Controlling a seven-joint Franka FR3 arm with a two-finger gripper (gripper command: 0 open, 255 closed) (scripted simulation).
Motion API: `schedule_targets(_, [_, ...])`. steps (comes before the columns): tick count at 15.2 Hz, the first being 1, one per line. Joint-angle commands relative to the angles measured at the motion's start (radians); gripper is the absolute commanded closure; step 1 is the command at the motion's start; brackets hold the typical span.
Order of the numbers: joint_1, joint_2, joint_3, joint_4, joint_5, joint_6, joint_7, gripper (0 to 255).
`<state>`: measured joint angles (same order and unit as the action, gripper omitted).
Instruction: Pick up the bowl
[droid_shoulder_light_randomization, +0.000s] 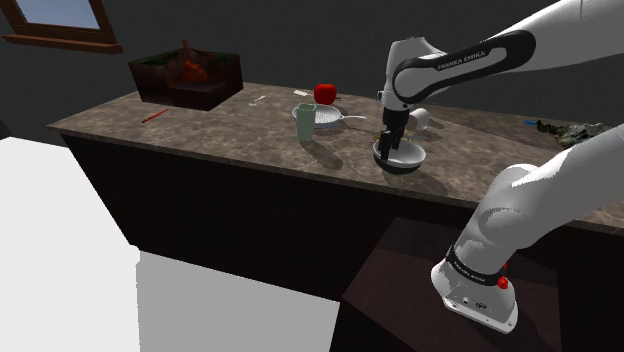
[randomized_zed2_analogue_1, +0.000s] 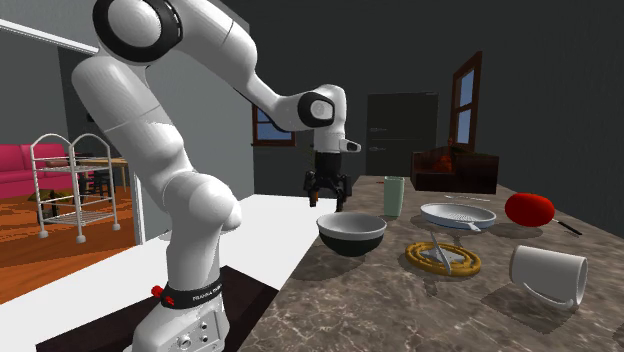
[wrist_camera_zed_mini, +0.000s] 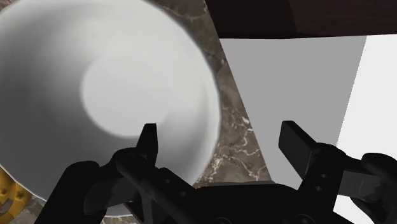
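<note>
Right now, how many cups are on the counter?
2. A green cup stands upright beside the white pan; a white mug lies on its side by the yellow ring. The dark box could hide another.

The counter (randomized_zed2_analogue_1: 380, 300) looked like veined stone (brown, faintly glossy). The bowl (wrist_camera_zed_mini: 108, 95) was smooth, its white inside softly sheened. The gripper (wrist_camera_zed_mini: 221, 135) was matt black.

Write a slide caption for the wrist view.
Open gripper over the rim of the bowl: one finger above its pale interior, the other past the counter's edge, above the pale floor.
</note>
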<state>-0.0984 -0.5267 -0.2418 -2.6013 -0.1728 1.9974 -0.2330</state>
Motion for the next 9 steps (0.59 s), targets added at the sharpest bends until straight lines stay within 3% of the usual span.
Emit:
schedule_targets(1, [-0.001, 0.012, -0.004, -0.017, -0.003, 0.029, -0.001, 0])
schedule_targets(2, [-0.001, 0.011, -0.004, -0.017, -0.003, 0.029, -0.001, 0])
schedule_targets(3, [-0.001, 0.010, -0.004, -0.019, -0.003, 0.029, 0.000, 255])
schedule_targets(9, [-0.001, 0.006, -0.003, -0.021, -0.003, 0.028, 0.000, 255])
